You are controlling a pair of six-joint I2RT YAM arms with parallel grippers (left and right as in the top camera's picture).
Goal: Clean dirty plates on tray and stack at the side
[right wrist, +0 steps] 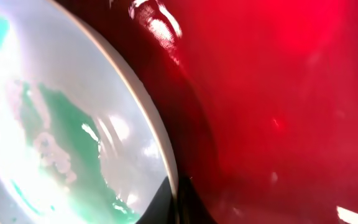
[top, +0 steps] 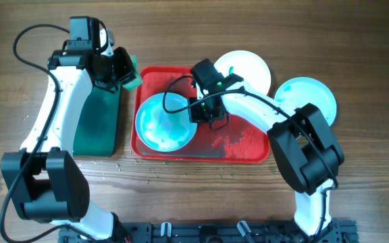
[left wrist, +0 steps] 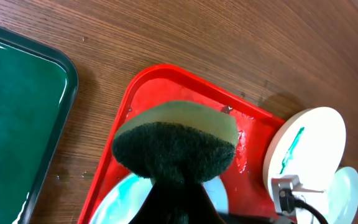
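The left gripper (top: 123,71) hovers just past the red tray's (top: 248,145) far left corner, jaws clenched on a green sponge (left wrist: 176,140). The right gripper (top: 206,111) reaches into the tray, jaws pinched on the right rim of a teal-smeared plate (top: 161,121) in the tray's left half. A second plate (top: 248,66) sits against the tray's far right corner. A third plate (top: 309,98) lies just beside its right end.

The left arm (top: 63,101) and right arm (top: 252,106) share smooth white links, bulky black joint housings (top: 46,192) and thin looping black cables (top: 17,44). The left claw (top: 124,73) and right claw (top: 209,116) are black.
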